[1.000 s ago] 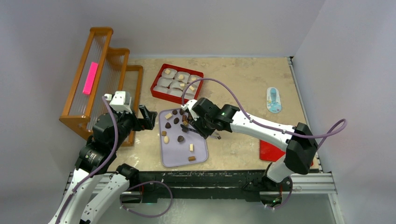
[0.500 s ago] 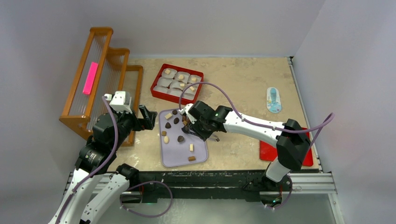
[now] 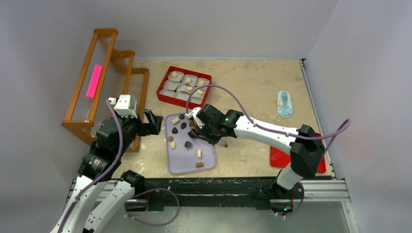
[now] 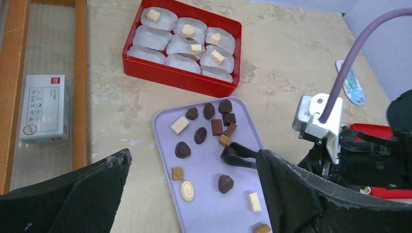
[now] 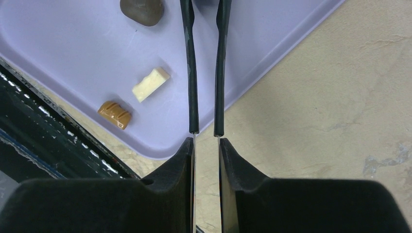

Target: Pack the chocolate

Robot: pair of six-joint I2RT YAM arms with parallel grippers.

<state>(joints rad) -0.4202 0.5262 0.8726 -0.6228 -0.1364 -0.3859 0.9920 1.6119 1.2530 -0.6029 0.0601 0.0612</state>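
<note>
A: Where's the chocolate (image 4: 200, 135)?
B: Mostly loose on the lavender tray (image 4: 206, 213) on the tabletop (image 4: 291, 58). Five cream pieces sit in paper cups (image 4: 143, 52) in the red box (image 4: 180, 80) behind it.
A: And the jaws?
B: Right gripper (image 5: 206, 145): narrow, clamped on black tongs (image 5: 192, 73) whose tips reach a dark piece mid-tray. Left gripper (image 3: 154, 121): spread wide, held high above the table
</note>
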